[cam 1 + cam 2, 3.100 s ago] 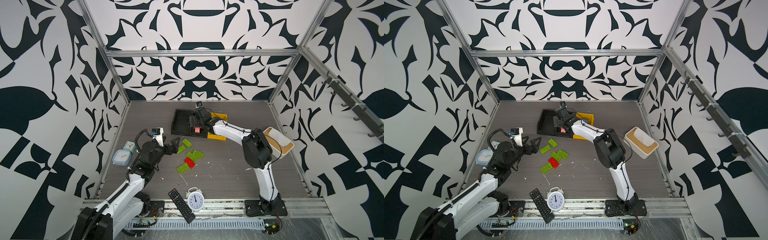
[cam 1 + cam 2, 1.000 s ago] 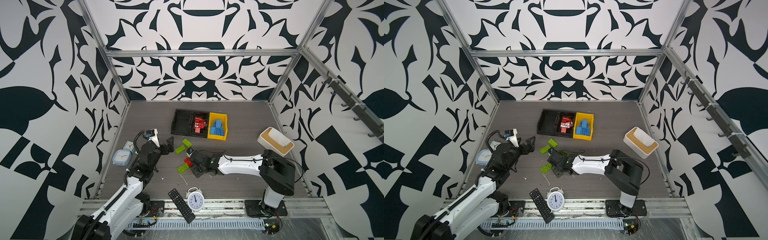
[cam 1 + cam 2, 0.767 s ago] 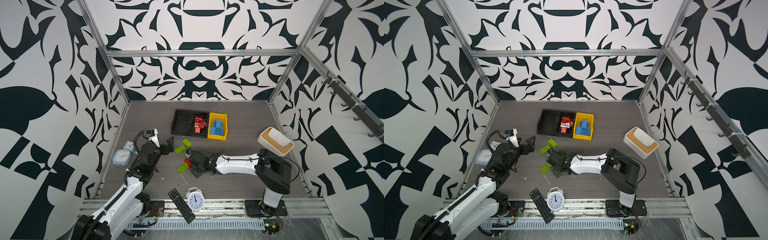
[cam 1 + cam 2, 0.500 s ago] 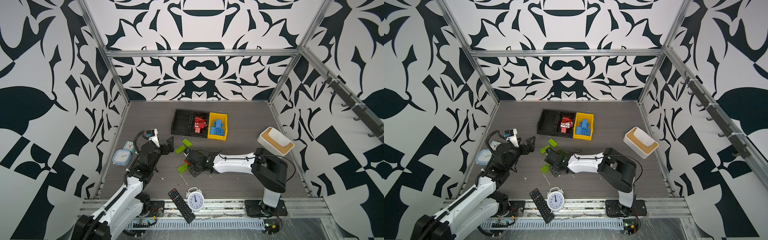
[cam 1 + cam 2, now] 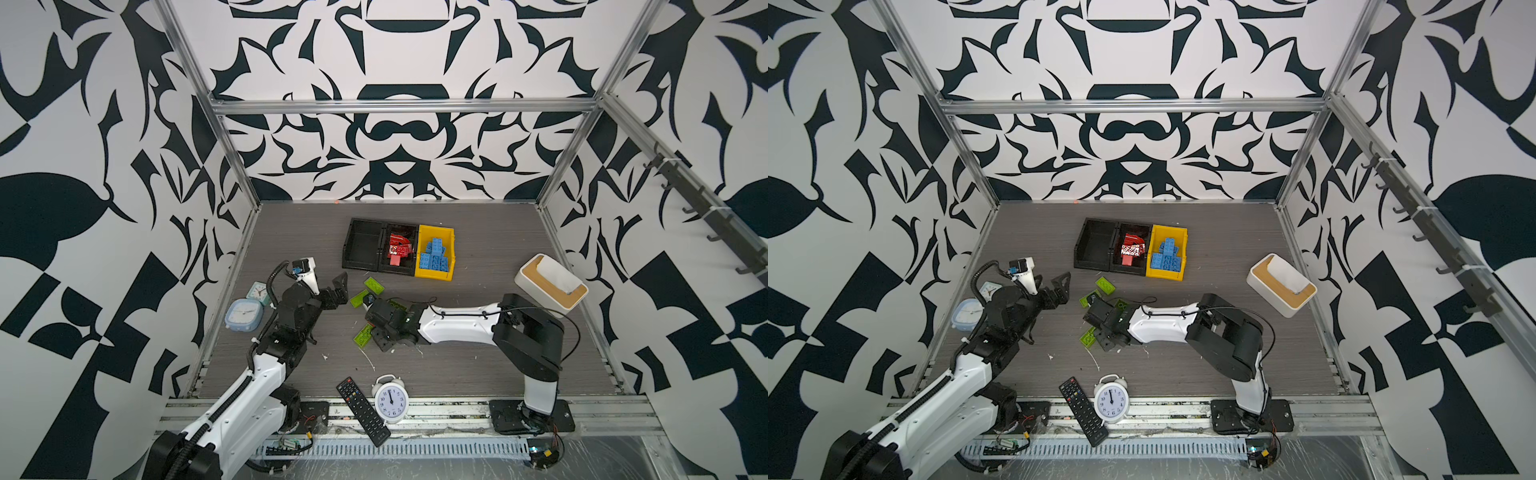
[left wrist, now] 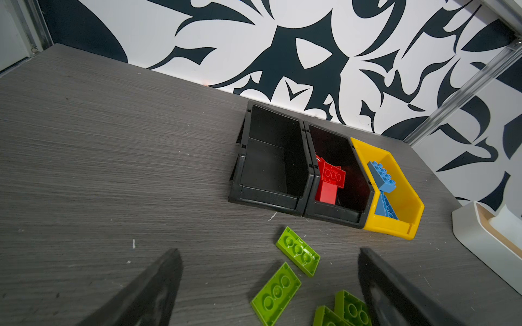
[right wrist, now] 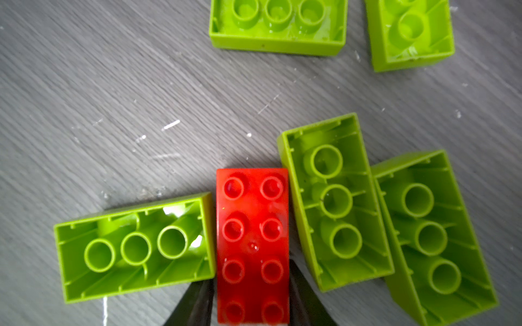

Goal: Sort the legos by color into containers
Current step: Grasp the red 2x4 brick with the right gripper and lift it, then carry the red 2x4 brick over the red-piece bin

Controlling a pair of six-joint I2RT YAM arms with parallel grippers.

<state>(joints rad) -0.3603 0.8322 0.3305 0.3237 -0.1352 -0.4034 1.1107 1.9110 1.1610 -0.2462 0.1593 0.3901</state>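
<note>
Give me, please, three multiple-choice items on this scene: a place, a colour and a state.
1. Where do the blue bricks lie? A) yellow bin B) left black bin C) tabletop
2. What colour is the brick that the right gripper straddles? A) blue B) red C) green
3. How is the left gripper? A) shut on a brick B) shut on a clock C) open, empty
Answers: A, blue heap inside yellow walls; B, its studs are red; C, fingers wide apart, holding nothing.
</note>
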